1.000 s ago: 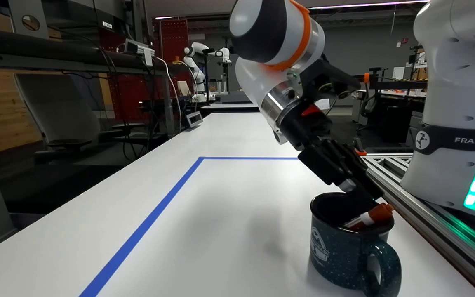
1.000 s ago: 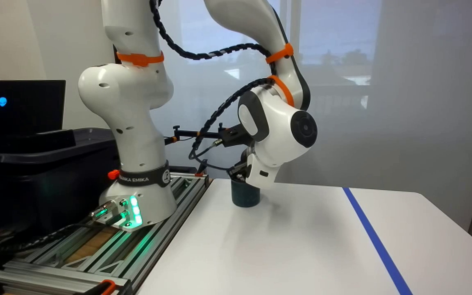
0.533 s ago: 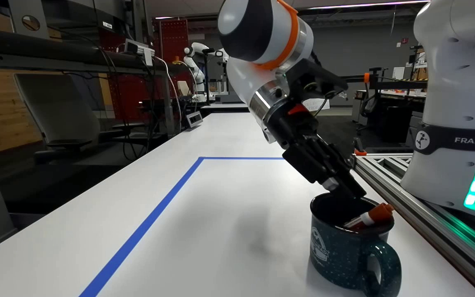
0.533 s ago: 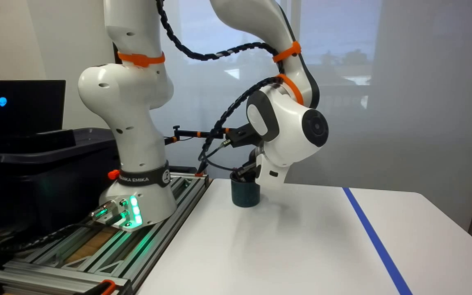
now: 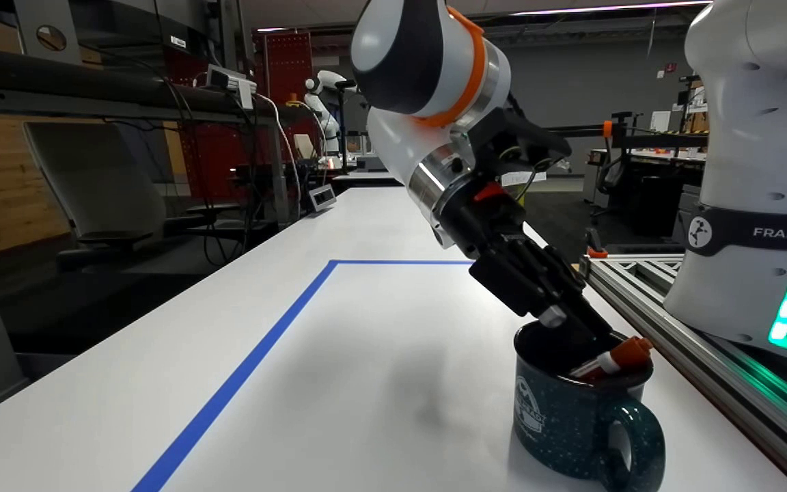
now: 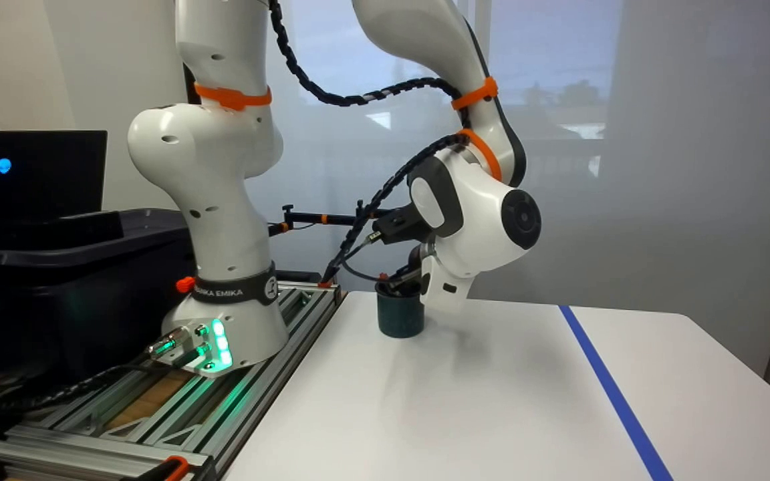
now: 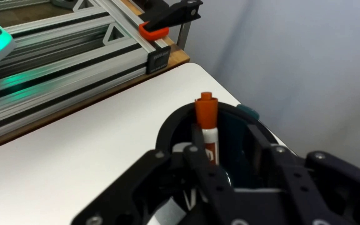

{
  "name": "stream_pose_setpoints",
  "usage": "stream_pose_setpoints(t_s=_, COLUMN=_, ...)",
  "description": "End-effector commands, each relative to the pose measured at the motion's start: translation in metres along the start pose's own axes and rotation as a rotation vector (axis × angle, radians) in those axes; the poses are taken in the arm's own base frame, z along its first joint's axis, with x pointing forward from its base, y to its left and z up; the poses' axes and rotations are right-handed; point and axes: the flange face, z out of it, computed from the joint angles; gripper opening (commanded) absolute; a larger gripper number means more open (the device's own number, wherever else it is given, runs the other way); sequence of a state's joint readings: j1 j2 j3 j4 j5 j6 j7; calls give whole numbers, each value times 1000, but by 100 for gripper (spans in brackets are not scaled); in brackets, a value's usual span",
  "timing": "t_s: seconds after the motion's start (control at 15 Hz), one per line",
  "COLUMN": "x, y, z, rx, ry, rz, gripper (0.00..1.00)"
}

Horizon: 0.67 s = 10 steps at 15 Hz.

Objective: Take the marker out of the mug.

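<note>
The dark speckled mug (image 5: 561,424) stands upright on the white table, its loop handle toward the camera in an exterior view; it also shows in an exterior view (image 6: 400,317) and the wrist view (image 7: 170,125). The marker (image 5: 629,352), orange-red with a white band, leans inside the mug with its capped end over the rim. In the wrist view the marker (image 7: 207,114) stands beside the left finger, toward the gap. My gripper (image 7: 226,128) is open, fingertips at the mug's mouth, the right finger well apart from the marker. The marker's lower end is hidden.
Aluminium rails (image 5: 721,383) and the robot base (image 5: 755,287) run along the table's edge close to the mug. A clamp with an orange pad (image 7: 153,31) sits at the rail's end. Blue tape (image 5: 250,372) marks the white table (image 5: 366,383).
My gripper has shifted away from the robot base, staying at the mug's mouth. The mug and marker have not moved. The marker's tip now shows in an exterior view.
</note>
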State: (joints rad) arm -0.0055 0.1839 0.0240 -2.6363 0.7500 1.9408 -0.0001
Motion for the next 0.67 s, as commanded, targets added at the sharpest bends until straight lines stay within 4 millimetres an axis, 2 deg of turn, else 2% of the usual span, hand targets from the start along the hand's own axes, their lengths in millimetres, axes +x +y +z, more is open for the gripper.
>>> stream_pose_setpoints(t_s=0.0, x=2, y=-5, z=5, rx=-42, ry=-16, rz=-12, gripper=38)
stream_pose_setpoints(t_s=0.27, x=2, y=-7, z=11, rx=-92, ry=-7, rz=-24, gripper=39)
stream_pose_setpoints(t_s=0.6, x=0, y=-11, z=16, rx=-143, ry=-2, rz=-57, gripper=35)
